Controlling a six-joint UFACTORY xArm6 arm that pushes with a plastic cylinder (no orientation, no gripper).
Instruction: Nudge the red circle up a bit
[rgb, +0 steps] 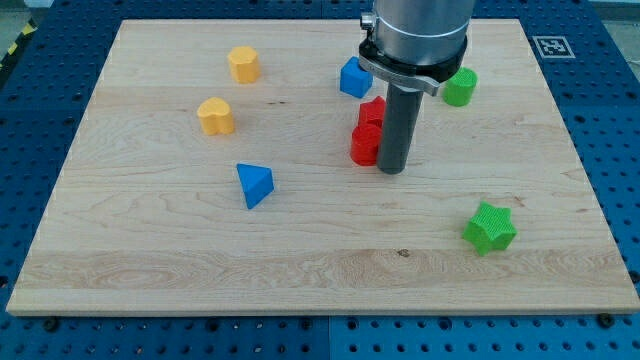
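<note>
Dark and straight, the rod ends in my tip (392, 170), which rests on the board (150, 250) just to the view's right of two red blocks; it has no fingers to open or close and grips nothing. The lower red block (364, 145) sits touching or almost touching the rod's left side, and the upper red block (372, 110) stands right above it, the two pressed together in a short column running top to bottom. The lower of them is the circle, though the rod hides part of each; a round block has no facing to read. Directly toward the view's top of the reds lies a blue block (354, 77), close by. A green block (460, 87) sits right of the arm housing. Farther out: a blue triangle (254, 184) at left, two yellow blocks (215, 116) (243, 63) upper left, and a green star (490, 228) lower right.
</note>
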